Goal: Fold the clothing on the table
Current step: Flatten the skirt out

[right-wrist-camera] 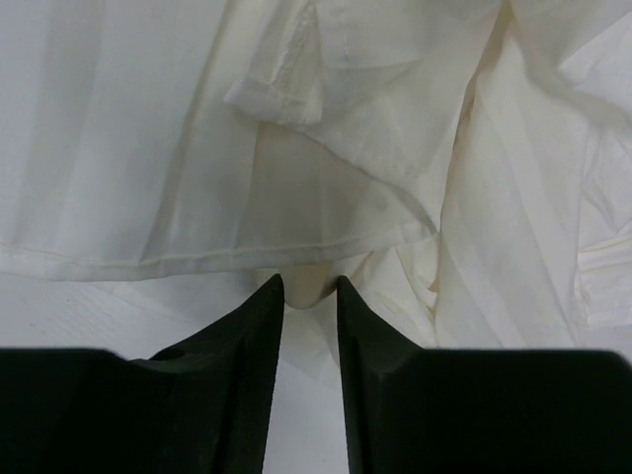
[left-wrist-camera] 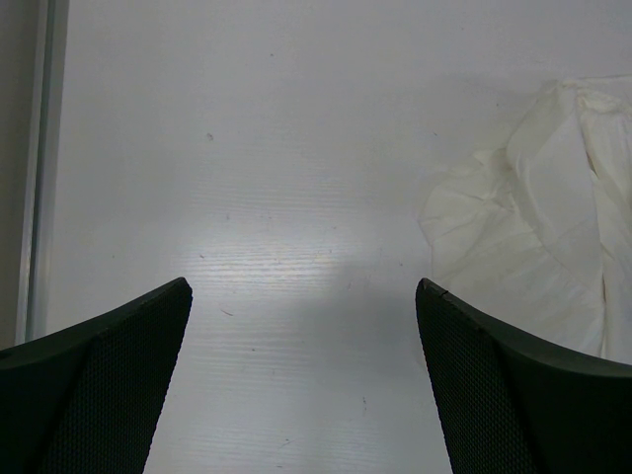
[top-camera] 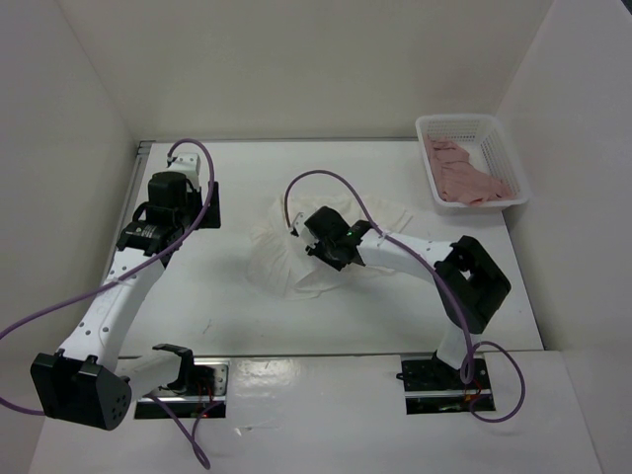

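The clothing (top-camera: pixel 281 259) is a white crinkled garment lying bunched in the middle of the table (top-camera: pixel 227 296). My right gripper (top-camera: pixel 321 240) is down on its near right part. In the right wrist view the gripper (right-wrist-camera: pixel 309 284) has its jaws drawn close, with a small cream fold of the clothing (right-wrist-camera: pixel 197 148) pinched between the tips below a hem seam. My left gripper (top-camera: pixel 200 202) hovers to the left of the garment. Its fingers stand wide apart over bare table (left-wrist-camera: pixel 296 148) in the left wrist view (left-wrist-camera: pixel 303 291), with the clothing's edge (left-wrist-camera: pixel 533 227) off to the right.
A white lattice basket (top-camera: pixel 499 133) holding a pink garment (top-camera: pixel 464 178) sits at the back right corner. A metal rail (left-wrist-camera: pixel 39 168) runs along the table's left edge. White walls enclose the table on three sides.
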`<action>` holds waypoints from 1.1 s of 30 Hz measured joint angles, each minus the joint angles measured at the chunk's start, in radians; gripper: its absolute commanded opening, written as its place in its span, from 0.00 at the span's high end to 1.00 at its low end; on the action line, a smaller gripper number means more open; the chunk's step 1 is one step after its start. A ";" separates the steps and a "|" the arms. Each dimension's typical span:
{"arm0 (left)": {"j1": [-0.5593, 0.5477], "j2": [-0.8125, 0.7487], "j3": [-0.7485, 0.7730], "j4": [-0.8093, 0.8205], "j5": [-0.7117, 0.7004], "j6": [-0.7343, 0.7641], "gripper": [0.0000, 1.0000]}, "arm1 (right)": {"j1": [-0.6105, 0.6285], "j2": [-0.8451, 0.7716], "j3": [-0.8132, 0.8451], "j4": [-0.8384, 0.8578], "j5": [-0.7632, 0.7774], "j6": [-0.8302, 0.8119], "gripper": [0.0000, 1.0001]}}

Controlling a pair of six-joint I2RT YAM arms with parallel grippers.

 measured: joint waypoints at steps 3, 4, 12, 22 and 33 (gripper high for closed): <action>0.000 0.000 0.000 0.000 0.000 0.000 0.00 | 0.000 0.003 0.000 0.002 0.002 -0.002 0.78; 0.000 0.000 0.000 0.000 0.000 0.000 0.00 | 0.000 0.005 0.000 0.004 0.003 -0.002 0.83; 0.000 0.000 0.000 0.000 0.000 0.000 0.00 | 0.000 0.016 0.000 0.007 0.015 -0.004 1.00; 0.000 -0.001 0.000 0.000 0.000 0.000 0.00 | -0.017 -0.100 0.205 -0.113 0.000 -0.005 1.00; 0.000 -0.001 0.000 0.000 0.000 0.000 0.00 | -0.136 -0.325 0.687 -0.237 -0.159 -0.007 1.00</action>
